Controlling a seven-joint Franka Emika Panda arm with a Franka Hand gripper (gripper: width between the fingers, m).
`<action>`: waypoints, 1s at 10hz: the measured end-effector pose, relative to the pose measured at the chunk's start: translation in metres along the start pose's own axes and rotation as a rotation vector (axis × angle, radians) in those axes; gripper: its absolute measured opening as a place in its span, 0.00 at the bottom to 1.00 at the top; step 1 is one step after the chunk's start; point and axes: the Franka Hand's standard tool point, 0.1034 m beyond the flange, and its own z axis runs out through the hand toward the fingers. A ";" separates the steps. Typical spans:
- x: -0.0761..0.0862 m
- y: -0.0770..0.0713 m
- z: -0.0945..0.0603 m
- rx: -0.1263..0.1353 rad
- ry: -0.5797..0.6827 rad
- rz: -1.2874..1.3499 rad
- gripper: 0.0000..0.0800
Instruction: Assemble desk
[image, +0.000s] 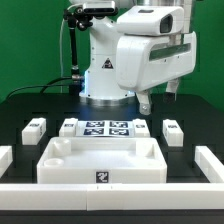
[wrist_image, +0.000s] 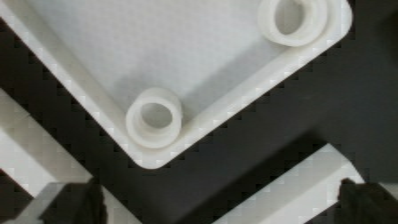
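Note:
The white desk tabletop (image: 100, 160) lies at the front middle of the table, rim up, with round sockets in its corners. Four short square tagged legs lie behind it: two toward the exterior view's left (image: 34, 127) (image: 68, 127) and two toward its right (image: 140, 130) (image: 172, 131). My gripper (image: 157, 98) hangs open and empty above the front right of the table, clear of all parts. The wrist view shows one tabletop edge (wrist_image: 160, 60) with two round sockets (wrist_image: 155, 118) (wrist_image: 299, 20). My dark fingertips (wrist_image: 71, 200) stand wide apart around the gripper's middle (wrist_image: 214, 205).
The marker board (image: 104, 128) lies between the two pairs of legs. Low white border rails run along the left (image: 5, 158), right (image: 208, 162) and front (image: 110, 196) of the black table. The robot base (image: 100, 75) stands behind the marker board.

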 end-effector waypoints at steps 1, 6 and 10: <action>0.000 0.000 0.000 0.000 0.000 0.000 0.81; 0.000 0.000 0.000 0.000 0.000 0.000 0.81; -0.033 -0.010 0.010 -0.024 0.015 -0.261 0.81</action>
